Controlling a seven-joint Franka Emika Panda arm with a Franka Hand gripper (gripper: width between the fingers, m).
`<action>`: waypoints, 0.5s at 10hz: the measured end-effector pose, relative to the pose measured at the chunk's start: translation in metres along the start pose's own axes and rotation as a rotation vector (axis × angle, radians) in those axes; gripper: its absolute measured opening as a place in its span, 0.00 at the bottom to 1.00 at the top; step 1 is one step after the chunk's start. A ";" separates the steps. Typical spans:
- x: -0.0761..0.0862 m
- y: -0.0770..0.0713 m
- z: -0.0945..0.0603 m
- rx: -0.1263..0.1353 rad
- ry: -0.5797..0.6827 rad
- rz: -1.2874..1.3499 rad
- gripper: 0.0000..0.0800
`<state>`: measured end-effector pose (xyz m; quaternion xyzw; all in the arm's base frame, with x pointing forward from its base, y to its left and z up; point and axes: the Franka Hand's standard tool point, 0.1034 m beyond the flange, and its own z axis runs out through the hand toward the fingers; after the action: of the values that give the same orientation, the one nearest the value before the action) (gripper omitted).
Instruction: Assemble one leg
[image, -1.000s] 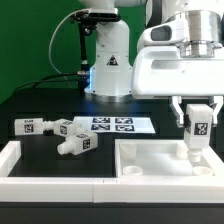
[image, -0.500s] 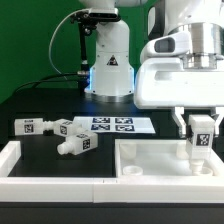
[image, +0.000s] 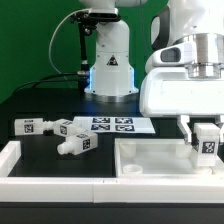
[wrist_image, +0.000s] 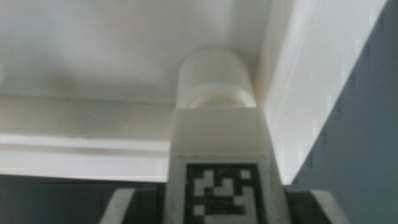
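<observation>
My gripper (image: 207, 147) is shut on a white leg (image: 207, 152) with a black-and-white tag, held upright over the right end of the large white slab (image: 150, 158). In the wrist view the leg (wrist_image: 219, 120) runs up the middle between my fingers (wrist_image: 128, 205), its rounded end against the slab's corner (wrist_image: 107, 110). Three more legs lie on the black table at the exterior view's left: one (image: 30, 125), another (image: 66, 127) and a third (image: 75, 144).
The marker board (image: 112, 125) lies behind the slab. A white wall (image: 60, 185) runs along the front edge and up the left side. The arm's base (image: 110, 60) stands at the back.
My gripper with the leg has moved toward the exterior view's right and lower, bringing the leg closer to the slab's right end.
</observation>
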<state>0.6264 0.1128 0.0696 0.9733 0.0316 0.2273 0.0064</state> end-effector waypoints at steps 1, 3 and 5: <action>-0.001 0.001 0.001 -0.001 -0.001 0.001 0.36; 0.000 0.001 0.002 -0.002 0.009 -0.001 0.36; 0.003 0.001 0.003 -0.004 0.049 -0.004 0.36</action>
<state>0.6302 0.1117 0.0681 0.9673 0.0331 0.2513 0.0081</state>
